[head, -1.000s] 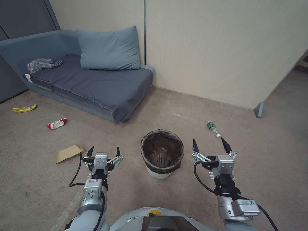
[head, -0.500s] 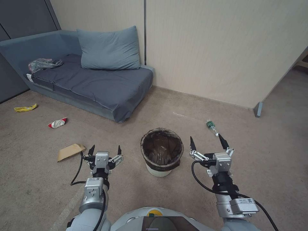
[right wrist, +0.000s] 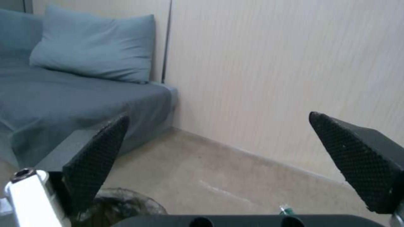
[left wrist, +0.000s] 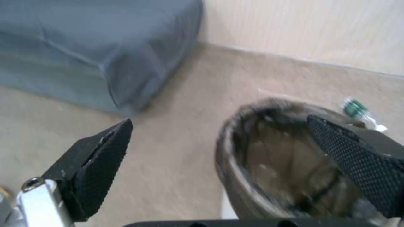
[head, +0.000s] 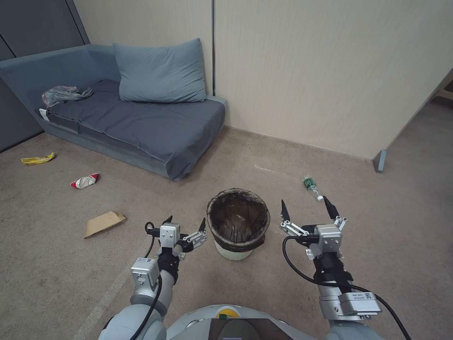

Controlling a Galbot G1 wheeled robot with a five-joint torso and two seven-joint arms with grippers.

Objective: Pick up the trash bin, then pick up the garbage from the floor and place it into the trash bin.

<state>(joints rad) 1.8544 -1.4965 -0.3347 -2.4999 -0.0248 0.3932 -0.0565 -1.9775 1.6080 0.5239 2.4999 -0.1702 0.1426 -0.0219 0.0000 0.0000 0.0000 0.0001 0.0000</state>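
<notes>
Head view: left tool point(head: 185, 225) wide, beside trash bin point(head: 238, 222); right tool point(head: 307, 208) wide, opposite side.

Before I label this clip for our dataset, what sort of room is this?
Probably a living room or lounge: a grey sofa with a cushion, carpeted floor, and a small lined trash bin.
</notes>
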